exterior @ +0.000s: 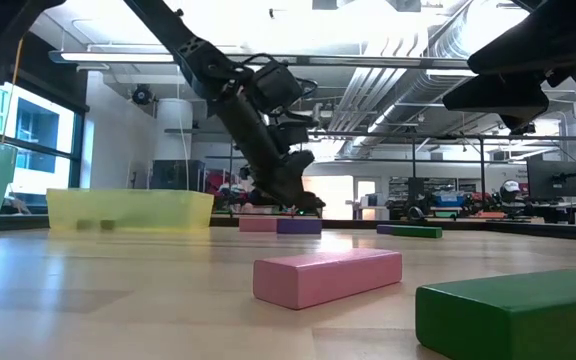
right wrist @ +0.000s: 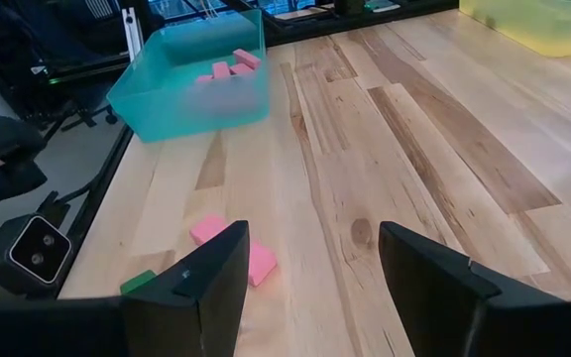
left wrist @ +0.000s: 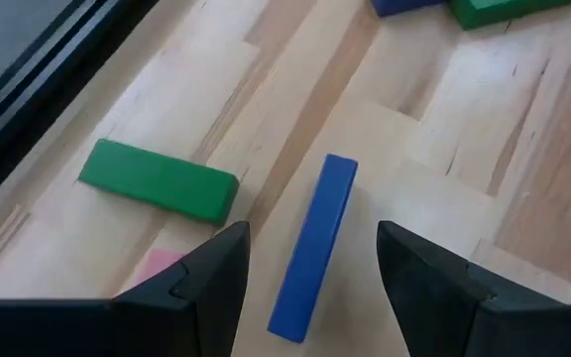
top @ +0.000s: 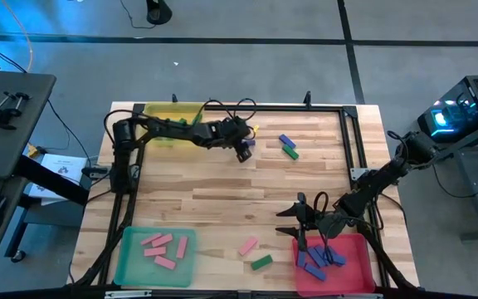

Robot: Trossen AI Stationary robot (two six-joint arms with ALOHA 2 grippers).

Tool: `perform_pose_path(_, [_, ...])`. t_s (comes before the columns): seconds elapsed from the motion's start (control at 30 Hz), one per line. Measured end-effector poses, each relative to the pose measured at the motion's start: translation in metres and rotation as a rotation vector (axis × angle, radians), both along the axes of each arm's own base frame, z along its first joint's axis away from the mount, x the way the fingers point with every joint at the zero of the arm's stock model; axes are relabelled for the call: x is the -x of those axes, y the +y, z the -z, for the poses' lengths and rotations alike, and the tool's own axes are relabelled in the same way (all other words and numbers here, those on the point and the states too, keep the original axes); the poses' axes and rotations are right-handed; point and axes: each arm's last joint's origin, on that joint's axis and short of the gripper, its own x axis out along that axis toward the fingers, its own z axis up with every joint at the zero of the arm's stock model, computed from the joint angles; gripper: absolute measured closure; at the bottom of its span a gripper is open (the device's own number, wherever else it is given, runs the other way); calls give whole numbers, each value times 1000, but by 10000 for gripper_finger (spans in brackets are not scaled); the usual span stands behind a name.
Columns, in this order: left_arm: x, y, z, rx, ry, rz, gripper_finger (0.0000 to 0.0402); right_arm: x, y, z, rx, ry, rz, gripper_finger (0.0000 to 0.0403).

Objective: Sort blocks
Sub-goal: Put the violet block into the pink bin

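Observation:
My left gripper (left wrist: 313, 243) hovers open at the far middle of the table (top: 243, 152). Its fingers stand on either side of a blue block (left wrist: 312, 248) without touching it. The block lies flat on the wood. A green block (left wrist: 157, 179) and a pink one (left wrist: 155, 266) lie beside it; another blue block (top: 285, 139) and green block (top: 290, 153) lie farther right. My right gripper (top: 290, 224) waits open, holding nothing, left of the red tray (top: 363, 278). A pink block (top: 248, 246) and a green block (top: 261, 262) lie near the front edge.
The red tray holds several blue blocks (top: 318, 259). A teal tray (top: 131, 270) at the near left holds several pink blocks (top: 163, 247). A yellow tray (top: 173, 110) stands at the far left. A black frame rail (top: 351, 141) runs along the far and right sides.

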Motion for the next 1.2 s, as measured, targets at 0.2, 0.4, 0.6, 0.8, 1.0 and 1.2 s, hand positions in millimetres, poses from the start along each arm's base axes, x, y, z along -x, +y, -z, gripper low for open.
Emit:
perform_pose_path(0.2, [0,0,22,7,75,19,195,0,0,0,-3,0,1,192])
perform_pose_path(0.4, [-1,-1,31,56,84,43,198,0,0,0,-2,1,1,192])
perform_pose_path(0.6, [-2,-9,32,72,102,66,269,0,0,0,-5,-2,1,192])
perform_pose_path(0.8, [-11,-40,31,47,110,97,374,0,0,0,-6,-4,1,192])
perform_pose_path(1.0, [-21,-111,29,16,100,175,369,0,-2,-1,24,-27,78,192])
perform_pose_path(1.2, [-24,-201,8,-35,-70,290,372,0,-4,0,55,-34,130,192])
